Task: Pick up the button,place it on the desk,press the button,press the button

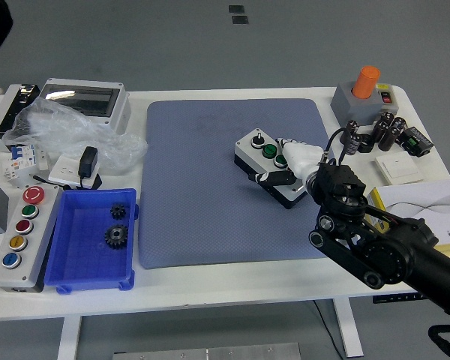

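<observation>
The button box [272, 165], white with a black knob and green buttons on top, lies on the blue mat [202, 187] right of its middle, where the right hand [289, 169] closes white and black fingers over its right end, on the white table [232, 281].

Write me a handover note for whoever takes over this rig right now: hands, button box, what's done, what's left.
Right hand: over the near end of the button box, white fingers on its top, black thumb against its side; whether it grips or presses cannot be told.
Left hand: out of view.
Button box: flat on the blue mat, right of centre, green buttons showing.
Done: box appears placed.
Left: likely both presses; none can be confirmed.
</observation>
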